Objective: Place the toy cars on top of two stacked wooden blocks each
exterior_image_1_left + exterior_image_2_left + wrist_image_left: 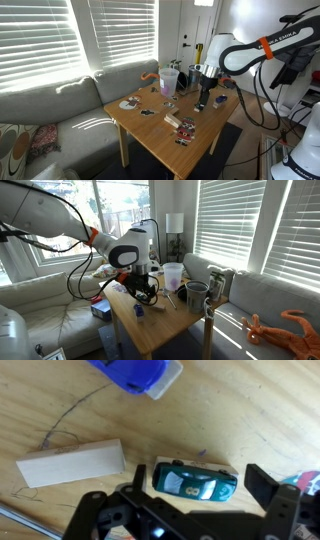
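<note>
In the wrist view a dark teal toy car (195, 482) with a white 8 on its roof lies on a pale wooden block (216, 463). My gripper (198, 486) is open. Its two black fingers stand either side of the car, with a gap on each side. A second wooden block (70, 464) lies flat on the table to the left. The blue toy car (135, 374) is at the top edge. In both exterior views the gripper (203, 100) (140, 292) hangs low over the wooden table (150, 135).
Cups (168, 80) (173, 276) and a grey mug (196, 293) stand at the table's far side. Flat red-and-white stickers (185, 127) lie near its front corner. A sofa (50, 110) borders the table, with an orange toy on it.
</note>
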